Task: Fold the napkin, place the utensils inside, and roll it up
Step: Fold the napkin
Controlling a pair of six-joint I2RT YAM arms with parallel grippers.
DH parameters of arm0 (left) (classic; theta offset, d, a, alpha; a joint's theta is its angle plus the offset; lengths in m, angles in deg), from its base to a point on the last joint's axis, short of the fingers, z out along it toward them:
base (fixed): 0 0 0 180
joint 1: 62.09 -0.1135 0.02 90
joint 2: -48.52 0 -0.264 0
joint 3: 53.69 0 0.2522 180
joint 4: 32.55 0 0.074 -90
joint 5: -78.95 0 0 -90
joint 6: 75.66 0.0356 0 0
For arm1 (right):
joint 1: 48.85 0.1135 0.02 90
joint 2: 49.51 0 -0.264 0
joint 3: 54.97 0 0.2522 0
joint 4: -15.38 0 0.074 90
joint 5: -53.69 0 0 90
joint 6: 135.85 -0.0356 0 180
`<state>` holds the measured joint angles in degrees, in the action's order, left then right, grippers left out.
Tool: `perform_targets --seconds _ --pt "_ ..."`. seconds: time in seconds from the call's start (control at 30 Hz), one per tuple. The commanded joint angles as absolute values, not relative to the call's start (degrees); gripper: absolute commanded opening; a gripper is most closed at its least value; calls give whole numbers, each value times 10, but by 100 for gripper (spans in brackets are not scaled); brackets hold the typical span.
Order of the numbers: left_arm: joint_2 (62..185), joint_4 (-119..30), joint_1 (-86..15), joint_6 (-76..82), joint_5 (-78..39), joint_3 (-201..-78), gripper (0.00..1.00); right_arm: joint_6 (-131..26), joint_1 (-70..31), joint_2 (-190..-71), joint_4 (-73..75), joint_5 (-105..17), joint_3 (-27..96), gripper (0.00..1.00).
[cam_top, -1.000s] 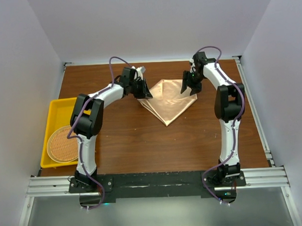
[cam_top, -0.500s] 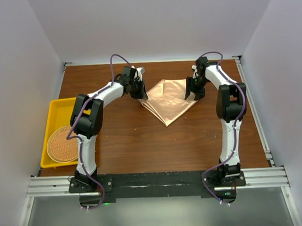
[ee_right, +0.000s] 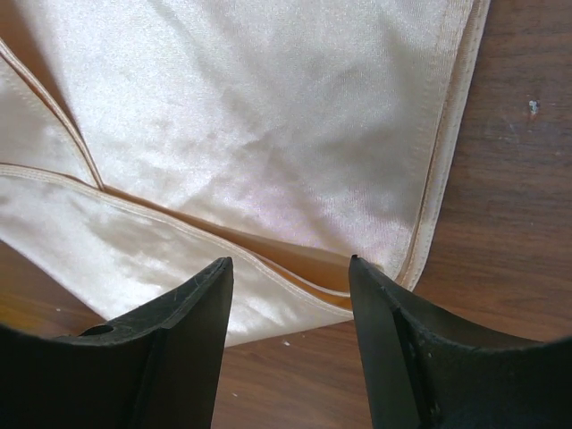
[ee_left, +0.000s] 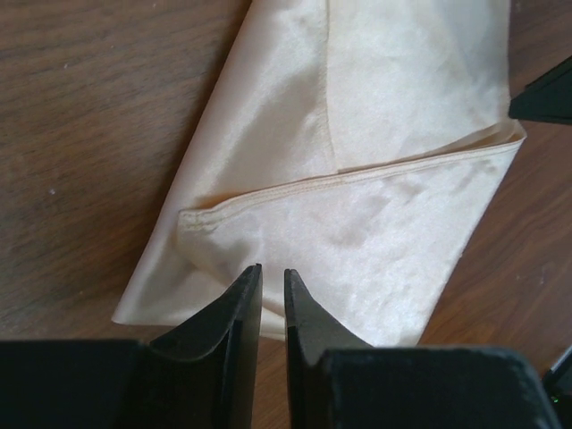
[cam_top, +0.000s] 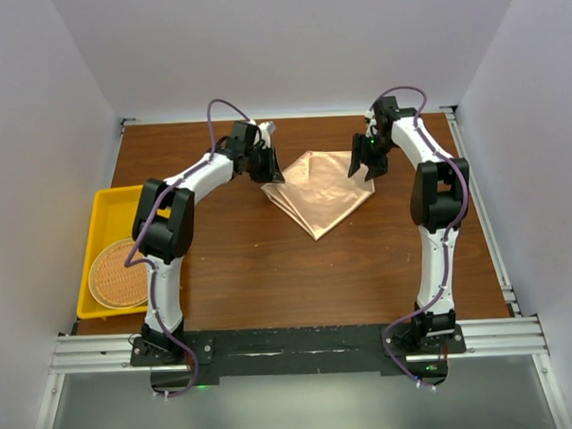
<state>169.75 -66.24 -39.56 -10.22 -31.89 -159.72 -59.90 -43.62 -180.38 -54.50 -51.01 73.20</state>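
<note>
- Looking down on a brown wooden bench, two white and black arms rise from a rail at its near edge.
- Near the left arm's base, a yellow tray sits at the bench's left side, holding a round woven mat.
- Farther back, on the far half of the bench, the peach-orange napkin lies folded in layers. One corner points toward the arms, and hemmed edges cross its top.
- At the napkin's left corner is the left tool. Its jaws are nearly together with only a thin slit between them, and the tips sit over the cloth's edge. They pinch no cloth.
- At the napkin's right corner is the right tool. It is released, with its jaws spread wide on either side of the layered corner and nothing held.
</note>
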Motion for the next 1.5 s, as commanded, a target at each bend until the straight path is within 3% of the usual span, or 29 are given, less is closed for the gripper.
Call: perform_targets --seconds 0.0,0.13,0.43,0.6,0.8,1.2,1.47 --pt "1659 -598 -397 -143 -369 -1619 21 -605 -436 -1788 -546 -532 752 59" --pt "1679 -567 -398 -171 -381 -1625 28 -612 -437 -1798 -542 -541 757 58" --pt "1733 -644 -398 -134 -332 -1675 30 -616 -436 -1799 -542 -542 760 58" --pt "1669 -663 -393 -77 -265 -1651 36 -612 -436 -1787 -540 -544 739 58" --pt "1609 -657 -391 -125 -194 -1605 47 -610 -437 -1772 -536 -542 728 58" --pt "1665 -747 -355 -266 -78 -1648 42 -604 -437 -1764 -546 -542 741 59" --pt "1697 -775 -339 -288 -64 -1680 37 -603 -437 -1762 -547 -542 733 59"
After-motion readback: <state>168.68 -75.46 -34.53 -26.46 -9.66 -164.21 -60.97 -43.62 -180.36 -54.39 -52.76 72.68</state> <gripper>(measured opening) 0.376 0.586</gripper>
